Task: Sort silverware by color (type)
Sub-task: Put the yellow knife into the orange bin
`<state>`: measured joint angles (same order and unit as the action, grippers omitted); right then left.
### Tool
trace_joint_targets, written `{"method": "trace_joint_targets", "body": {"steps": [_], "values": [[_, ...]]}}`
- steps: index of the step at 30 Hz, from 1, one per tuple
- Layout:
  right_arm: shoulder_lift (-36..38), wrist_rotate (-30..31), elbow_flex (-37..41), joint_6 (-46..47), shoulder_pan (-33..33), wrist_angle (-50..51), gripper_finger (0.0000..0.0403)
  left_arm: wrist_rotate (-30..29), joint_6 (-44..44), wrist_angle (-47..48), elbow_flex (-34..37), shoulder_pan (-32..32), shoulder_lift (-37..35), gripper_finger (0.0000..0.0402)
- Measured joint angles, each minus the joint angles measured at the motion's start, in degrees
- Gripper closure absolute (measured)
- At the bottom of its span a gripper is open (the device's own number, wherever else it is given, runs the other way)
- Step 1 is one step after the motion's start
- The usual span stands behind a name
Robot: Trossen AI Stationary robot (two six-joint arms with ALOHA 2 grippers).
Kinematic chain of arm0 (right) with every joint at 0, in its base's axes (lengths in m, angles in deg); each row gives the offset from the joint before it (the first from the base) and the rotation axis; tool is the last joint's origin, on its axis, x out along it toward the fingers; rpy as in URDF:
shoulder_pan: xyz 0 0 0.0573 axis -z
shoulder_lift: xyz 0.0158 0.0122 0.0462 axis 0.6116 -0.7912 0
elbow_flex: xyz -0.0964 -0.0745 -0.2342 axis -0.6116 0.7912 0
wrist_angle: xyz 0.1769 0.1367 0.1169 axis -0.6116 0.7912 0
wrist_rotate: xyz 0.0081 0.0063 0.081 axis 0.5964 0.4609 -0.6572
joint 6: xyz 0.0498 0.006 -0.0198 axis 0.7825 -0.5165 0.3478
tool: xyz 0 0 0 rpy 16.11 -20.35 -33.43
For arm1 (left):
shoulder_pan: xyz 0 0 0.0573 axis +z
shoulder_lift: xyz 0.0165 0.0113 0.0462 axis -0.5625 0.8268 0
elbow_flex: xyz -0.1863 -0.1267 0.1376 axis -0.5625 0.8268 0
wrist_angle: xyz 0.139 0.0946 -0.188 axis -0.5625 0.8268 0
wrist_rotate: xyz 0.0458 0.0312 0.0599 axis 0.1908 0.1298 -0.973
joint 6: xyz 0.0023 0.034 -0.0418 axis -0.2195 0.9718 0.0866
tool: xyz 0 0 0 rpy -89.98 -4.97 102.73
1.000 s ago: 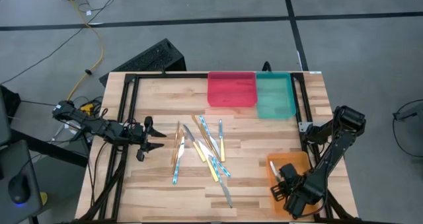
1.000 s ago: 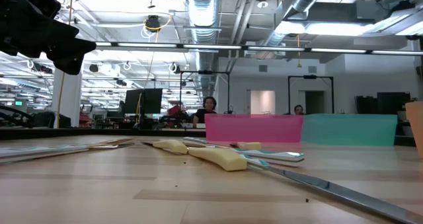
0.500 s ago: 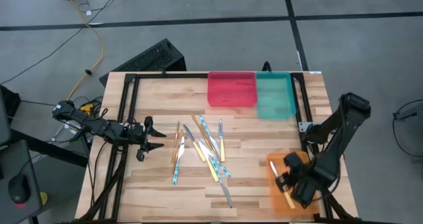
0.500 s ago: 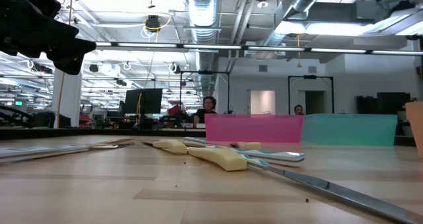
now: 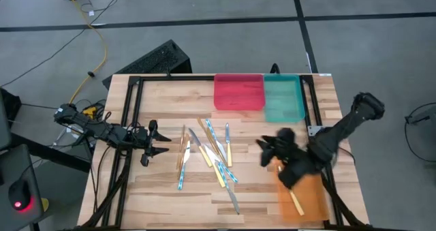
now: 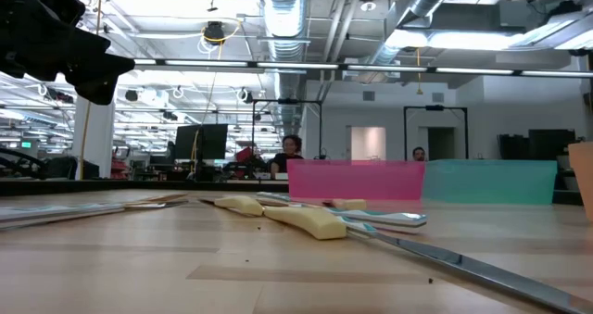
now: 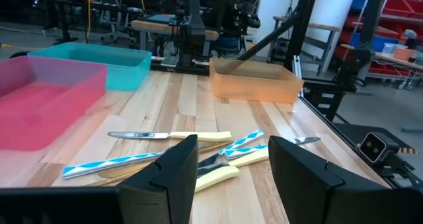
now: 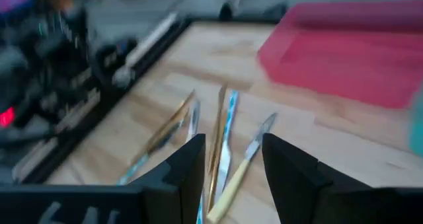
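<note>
Yellow knife (image 5: pixel 296 204) lying in orange tray (image 5: pixel 313 202); right gripper (image 5: pixel 267 151), fingers spread, empty; we are picking one utensil cleanly from pile (image 5: pixel 208 156). Left gripper (image 5: pixel 160 142) parked open.

Open-plan lab: ceiling ducts (image 6: pixel 287 8), workstations (image 6: pixel 199 143).

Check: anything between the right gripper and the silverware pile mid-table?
Nothing visible. The right gripper hangs open beside the orange tray, facing the silverware pile; only bare table lies between. The left gripper waits open on the pile's far side.
</note>
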<state>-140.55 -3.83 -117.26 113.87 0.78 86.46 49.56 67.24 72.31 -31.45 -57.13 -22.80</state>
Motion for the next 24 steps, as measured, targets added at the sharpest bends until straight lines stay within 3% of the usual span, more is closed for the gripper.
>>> {"method": "trace_joint_targets", "body": {"steps": [3,5,13,21,24], "values": [[-1.42,-7.03,-0.12,-15.9,6.72,-14.13,0.0235,0.0,0.0,0.0,0.0,0.0,0.0,0.0233],[-3.14,-8.95,-0.18,-19.54,10.58,-21.24,0.0239,0.02,0.02,0.0,0.0,0.0,0.01,0.0233],[-12.08,-22.96,-0.06,-13.66,21.14,-24.29,0.0251,0.02,0.02,0.0,0.0,0.0,0.3,0.0233],[-22.04,-32.19,-0.2,-11.39,25.38,-23.61,0.0251,0.02,0.02,0.0,0.02,0.0,0.39,0.0233],[-25.11,-32.42,-1.87,-13.02,25.59,-21.52,0.0252,0.04,0.02,0.0,0.02,0.0,0.46,0.0233]]}}
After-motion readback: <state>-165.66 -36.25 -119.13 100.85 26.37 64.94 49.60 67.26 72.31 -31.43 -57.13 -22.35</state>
